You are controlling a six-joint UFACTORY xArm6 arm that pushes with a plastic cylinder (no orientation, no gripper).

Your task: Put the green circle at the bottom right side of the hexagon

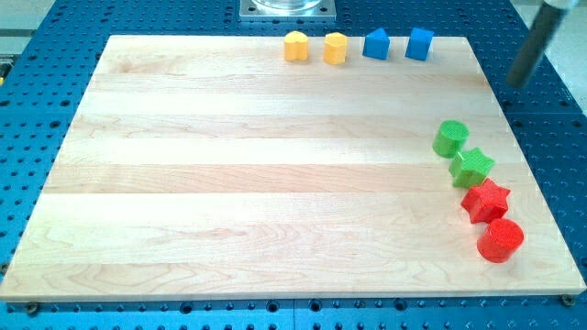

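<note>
- My tip (516, 84) is hovering bare beyond the board's right edge, touching nothing.
- The green circle (450, 137) is sitting near right; the yellow hexagon (336, 48) far centre.
- I'm planning to push from its near-right side.

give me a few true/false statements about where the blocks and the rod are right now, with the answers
1. The green circle lies near the board's right edge, just above the green star. True.
2. My tip is touching the green circle. False: it is off the board's upper right corner, apart from every block.
3. The yellow hexagon sits at the view's top edge of the board, beside a yellow heart-like block. True.
4. The red circle is at the view's left. False: it is at the lower right, below the red star.
5. The green circle already sits at the hexagon's bottom right, close by. False: it is far off to the right.
</note>
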